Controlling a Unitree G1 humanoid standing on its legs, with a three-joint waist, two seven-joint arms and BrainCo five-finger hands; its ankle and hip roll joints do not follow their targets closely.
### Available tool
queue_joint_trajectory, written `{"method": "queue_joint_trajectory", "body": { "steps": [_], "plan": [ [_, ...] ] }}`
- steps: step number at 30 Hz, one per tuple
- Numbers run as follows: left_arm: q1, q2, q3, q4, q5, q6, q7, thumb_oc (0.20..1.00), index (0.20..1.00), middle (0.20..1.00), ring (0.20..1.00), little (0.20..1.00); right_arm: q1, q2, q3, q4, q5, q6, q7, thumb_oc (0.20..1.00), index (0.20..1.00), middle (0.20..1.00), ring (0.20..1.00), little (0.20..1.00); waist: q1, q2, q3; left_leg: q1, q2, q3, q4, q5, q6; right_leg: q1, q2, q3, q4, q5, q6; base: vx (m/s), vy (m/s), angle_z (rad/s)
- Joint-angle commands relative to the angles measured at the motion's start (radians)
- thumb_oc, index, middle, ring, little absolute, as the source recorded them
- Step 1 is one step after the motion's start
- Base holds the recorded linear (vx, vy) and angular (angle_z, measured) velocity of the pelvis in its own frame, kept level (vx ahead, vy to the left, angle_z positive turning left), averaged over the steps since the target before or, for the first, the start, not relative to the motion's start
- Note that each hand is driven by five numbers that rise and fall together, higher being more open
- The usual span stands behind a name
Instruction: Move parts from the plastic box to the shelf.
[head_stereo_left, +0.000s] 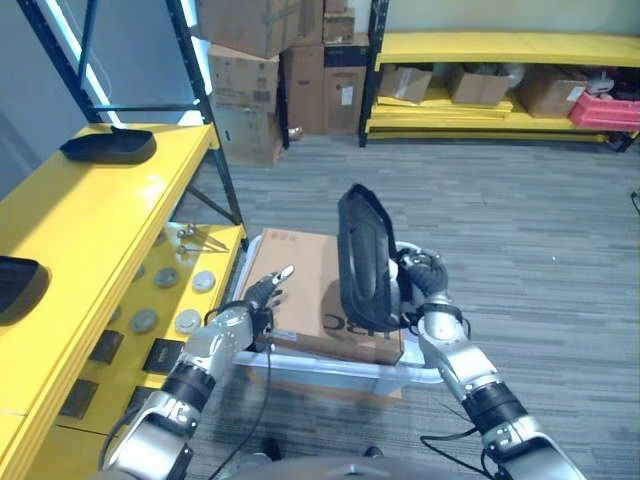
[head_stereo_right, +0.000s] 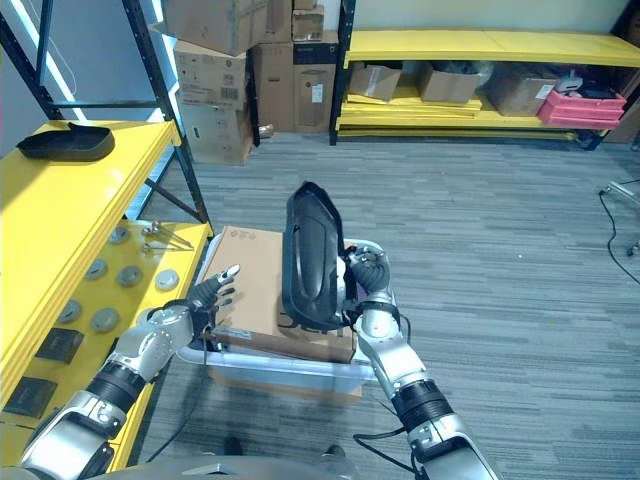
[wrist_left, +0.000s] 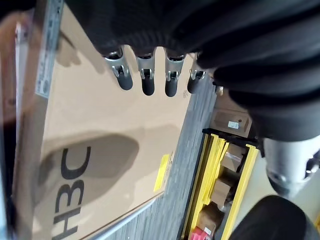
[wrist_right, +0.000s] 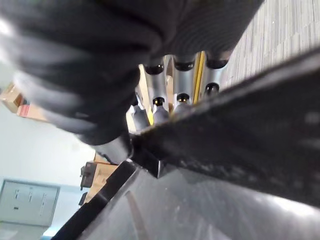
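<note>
Holding item: one long black moulded part, gripped by the right hand with its fingers curled round one edge. Position: above the clear plastic box, over a cardboard carton that sits in the box top. Orientation: upright on edge, long axis near vertical, narrower end pointing up, hollow face turned toward the yellow shelf.

Left hand: fingers straight and relaxed, gripping nothing, held over the near left corner of the cardboard carton; whether they touch it cannot be told.

Shelf contents: one black part at the far end of the top level, a second black part at the near left edge; round grey discs on the lower level.

View differences: head views give the whole part and its stance. Right wrist view gives just the grip on the dark rim at close range. Left wrist view gives the open fingers against the cardboard, plus distant yellow racking.
</note>
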Motion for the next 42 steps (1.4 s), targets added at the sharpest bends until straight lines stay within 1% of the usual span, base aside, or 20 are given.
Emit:
{"method": "queue_joint_trajectory", "body": {
  "steps": [1,4,8,13,17,21,24,28,29,30,31,32,34,37,39,40,42],
  "plan": [
    [-0.093,-0.026,-0.053,0.014,-0.059,-0.032,0.013,1.000,1.000,1.000,1.000,1.000,-0.122,0.015,0.017,0.024,-0.043,-0.055,0.023,0.200,0.200,0.200,0.200,0.200,0.030,-0.005,-0.039,-0.021,0.060,0.004,0.068,-0.056,-0.031,-0.033,-0.072,-0.027,0.031,0.004,0.086,0.00,0.000,0.00],
    [-0.103,-0.041,-0.061,0.021,-0.078,-0.060,0.024,1.000,1.000,1.000,1.000,1.000,-0.136,0.021,0.033,0.028,-0.039,-0.053,0.026,0.200,0.200,0.200,0.200,0.200,0.029,-0.005,-0.039,-0.020,0.059,0.002,0.068,-0.056,-0.031,-0.032,-0.070,-0.025,0.031,0.003,0.084,0.00,0.000,0.00],
    [-0.105,-0.047,-0.054,0.006,-0.103,-0.081,0.018,1.000,1.000,1.000,1.000,1.000,-0.134,0.022,0.041,0.026,-0.046,-0.050,0.043,0.200,0.200,0.200,0.200,0.200,0.025,-0.007,-0.041,-0.019,0.058,0.000,0.071,-0.060,-0.031,-0.032,-0.068,-0.020,0.032,-0.001,0.083,0.00,0.000,0.00],
    [-0.102,-0.038,-0.049,-0.013,-0.113,-0.101,-0.045,1.000,1.000,1.000,1.000,1.000,-0.127,0.016,0.043,0.029,-0.043,-0.052,0.049,0.200,0.200,0.200,0.200,0.200,0.024,-0.007,-0.038,-0.017,0.059,0.000,0.075,-0.063,-0.032,-0.031,-0.068,-0.018,0.036,-0.005,0.082,0.01,0.008,-0.04],
    [-0.099,-0.037,-0.065,-0.079,-0.157,-0.127,-0.071,1.000,1.000,1.000,1.000,1.000,-0.124,0.019,0.045,0.028,-0.049,-0.051,0.049,0.200,0.200,0.200,0.200,0.200,0.026,-0.005,-0.034,-0.015,0.056,-0.004,0.073,-0.065,-0.030,-0.030,-0.068,-0.018,0.036,-0.005,0.083,0.01,0.012,-0.07],
    [-0.098,-0.024,-0.079,-0.168,-0.165,-0.128,-0.113,1.000,1.000,1.000,1.000,1.000,-0.120,0.011,0.044,0.021,-0.043,-0.046,0.058,0.200,0.200,0.200,0.200,0.200,0.026,-0.006,-0.034,-0.011,0.054,-0.003,0.070,-0.065,-0.028,-0.028,-0.068,-0.019,0.036,-0.005,0.083,0.00,0.000,0.00],
    [-0.098,-0.016,-0.086,-0.189,-0.166,-0.124,-0.121,1.000,1.000,1.000,1.000,1.000,-0.119,0.010,0.044,0.021,-0.043,-0.048,0.060,0.200,0.200,0.200,0.200,0.200,0.026,-0.006,-0.034,-0.011,0.053,-0.003,0.071,-0.066,-0.027,-0.028,-0.068,-0.019,0.038,-0.005,0.083,0.00,0.000,0.00],
    [-0.102,-0.007,-0.105,-0.222,-0.152,-0.084,-0.149,1.000,1.000,1.000,1.000,1.000,-0.125,0.010,0.043,0.026,-0.044,-0.049,0.066,0.200,0.200,0.200,0.200,0.200,0.025,-0.005,-0.035,-0.011,0.052,-0.001,0.071,-0.066,-0.026,-0.028,-0.068,-0.016,0.038,-0.006,0.083,0.00,0.000,0.00],
    [-0.104,-0.004,-0.113,-0.229,-0.140,-0.063,-0.141,1.000,1.000,1.000,1.000,1.000,-0.126,0.012,0.043,0.026,-0.046,-0.050,0.066,0.200,0.200,0.200,0.200,0.200,0.024,-0.005,-0.035,-0.011,0.052,0.000,0.071,-0.066,-0.026,-0.028,-0.067,-0.015,0.038,-0.006,0.083,0.00,0.000,0.00],
    [-0.105,0.000,-0.122,-0.226,-0.115,-0.041,-0.136,1.000,1.000,1.000,1.000,1.000,-0.128,0.011,0.042,0.027,-0.045,-0.050,0.069,0.200,0.200,0.200,0.200,0.200,0.023,-0.004,-0.036,-0.010,0.052,0.001,0.070,-0.066,-0.025,-0.028,-0.066,-0.013,0.038,-0.007,0.084,0.00,0.000,0.00],
    [-0.105,0.000,-0.123,-0.226,-0.112,-0.039,-0.136,1.000,1.000,1.000,1.000,1.000,-0.128,0.011,0.042,0.027,-0.044,-0.050,0.069,0.200,0.200,0.200,0.200,0.200,0.023,-0.004,-0.036,-0.010,0.052,0.001,0.070,-0.066,-0.025,-0.028,-0.066,-0.013,0.038,-0.007,0.084,0.00,0.000,0.00],
    [-0.105,0.007,-0.131,-0.222,-0.090,-0.018,-0.132,1.000,1.000,1.000,1.000,1.000,-0.129,0.009,0.040,0.026,-0.043,-0.048,0.072,0.200,0.200,0.200,0.200,0.200,0.023,-0.004,-0.037,-0.010,0.052,0.001,0.070,-0.066,-0.026,-0.029,-0.065,-0.012,0.039,-0.008,0.084,0.00,0.000,0.00],
    [-0.105,0.010,-0.141,-0.208,-0.079,0.018,-0.128,1.000,1.000,1.000,1.000,1.000,-0.130,0.008,0.040,0.027,-0.041,-0.047,0.075,0.200,0.200,0.200,0.200,0.200,0.022,-0.003,-0.039,-0.009,0.052,0.001,0.068,-0.066,-0.025,-0.029,-0.065,-0.010,0.038,-0.008,0.085,0.00,0.000,0.00],
    [-0.107,0.013,-0.154,-0.173,-0.052,0.055,-0.127,1.000,1.000,1.000,1.000,1.000,-0.133,0.008,0.042,0.027,-0.041,-0.042,0.082,0.200,0.200,0.200,0.200,0.200,0.019,-0.003,-0.040,-0.008,0.052,0.002,0.067,-0.065,-0.024,-0.030,-0.063,-0.006,0.040,-0.009,0.086,0.00,0.000,0.00],
    [-0.108,0.013,-0.170,-0.135,-0.026,0.060,-0.135,1.000,1.000,1.000,1.000,1.000,-0.136,0.008,0.047,0.027,-0.040,-0.038,0.081,0.200,0.200,0.200,0.200,0.200,0.016,-0.002,-0.039,-0.008,0.052,0.002,0.067,-0.066,-0.024,-0.032,-0.063,-0.003,0.041,-0.010,0.087,0.00,0.000,0.00],
    [-0.109,0.013,-0.171,-0.128,-0.016,0.077,-0.133,1.000,1.000,1.000,1.000,1.000,-0.136,0.011,0.050,0.031,-0.040,-0.038,0.078,0.200,0.200,0.200,0.200,0.200,0.016,-0.002,-0.040,-0.008,0.051,0.003,0.067,-0.066,-0.024,-0.031,-0.063,-0.004,0.039,-0.009,0.088,0.00,0.000,0.00],
    [-0.110,0.011,-0.179,-0.112,-0.007,0.076,-0.137,1.000,1.000,1.000,1.000,1.000,-0.138,0.014,0.053,0.033,-0.041,-0.038,0.077,0.200,0.200,0.200,0.200,0.200,0.016,-0.001,-0.039,-0.008,0.052,0.004,0.067,-0.065,-0.024,-0.031,-0.063,-0.003,0.039,-0.009,0.088,0.00,0.000,0.00]
  ]
}}
